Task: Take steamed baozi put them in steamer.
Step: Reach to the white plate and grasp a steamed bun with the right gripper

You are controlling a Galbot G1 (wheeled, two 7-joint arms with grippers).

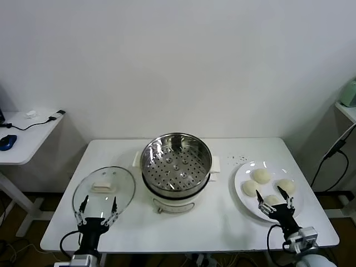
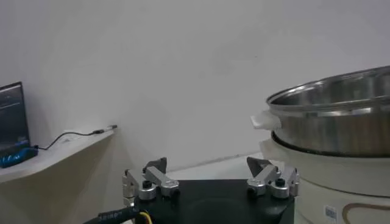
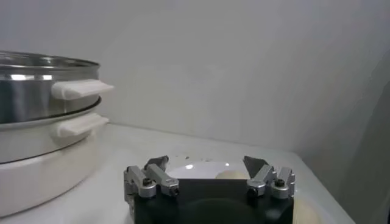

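Note:
Several cream-white baozi (image 1: 261,176) lie on a white plate (image 1: 243,173) at the table's right. The steel steamer (image 1: 176,164) stands at the table's middle with an empty perforated basket; it also shows in the left wrist view (image 2: 332,119) and the right wrist view (image 3: 42,97). My right gripper (image 1: 273,199) is open and empty at the plate's near edge, by the nearest bun. In the right wrist view one bun (image 3: 228,175) shows beyond the open right gripper (image 3: 207,164). My left gripper (image 1: 98,210) is open and empty at the near left, also seen in the left wrist view (image 2: 207,165).
A round glass lid (image 1: 104,191) with a white handle lies left of the steamer, just beyond the left gripper. A side table (image 1: 25,133) with a blue mouse and a cable stands at the far left. A white wall is behind.

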